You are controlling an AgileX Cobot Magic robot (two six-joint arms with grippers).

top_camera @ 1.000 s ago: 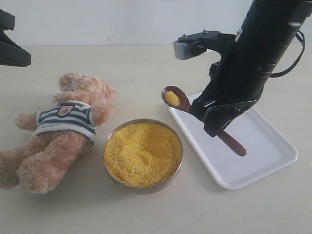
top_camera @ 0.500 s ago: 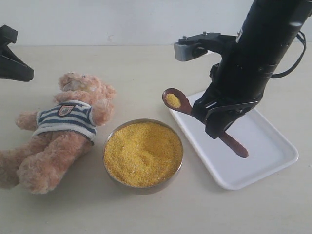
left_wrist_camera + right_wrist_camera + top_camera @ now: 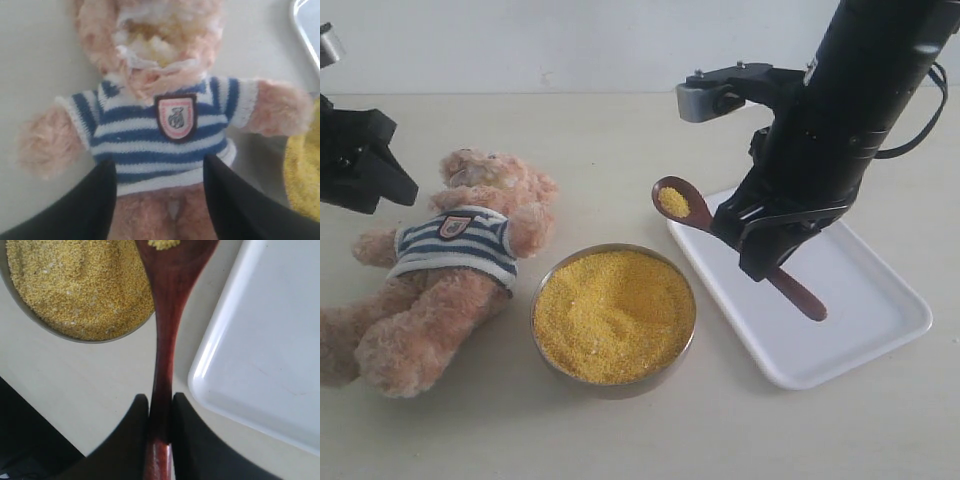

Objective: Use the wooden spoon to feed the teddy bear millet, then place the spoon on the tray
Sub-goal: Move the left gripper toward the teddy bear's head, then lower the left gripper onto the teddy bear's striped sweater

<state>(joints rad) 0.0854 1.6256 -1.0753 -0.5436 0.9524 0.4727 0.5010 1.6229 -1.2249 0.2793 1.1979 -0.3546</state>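
At the right gripper (image 3: 762,258), exterior view: jaws clamped on the handle of the wooden spoon (image 3: 686,209), which is held in the air. The tray (image 3: 865,300) lies beneath this gripper. The metal bowl (image 3: 545,345) of millet (image 3: 612,315) sits beside it, on the teddy bear (image 3: 455,270) side. The left gripper (image 3: 375,170) hangs near the bear's head.

Left wrist view: left gripper (image 3: 160,200) spread wide, the teddy bear's (image 3: 165,115) striped torso beyond the fingers (image 3: 92,202); nothing between them.

Right wrist view: right gripper (image 3: 160,415) pinching the wooden spoon's (image 3: 167,315) handle. The spoon bowl carries a few grains. Ahead of the fingers (image 3: 131,432), millet (image 3: 75,285) on one side, tray (image 3: 270,350) on the other.
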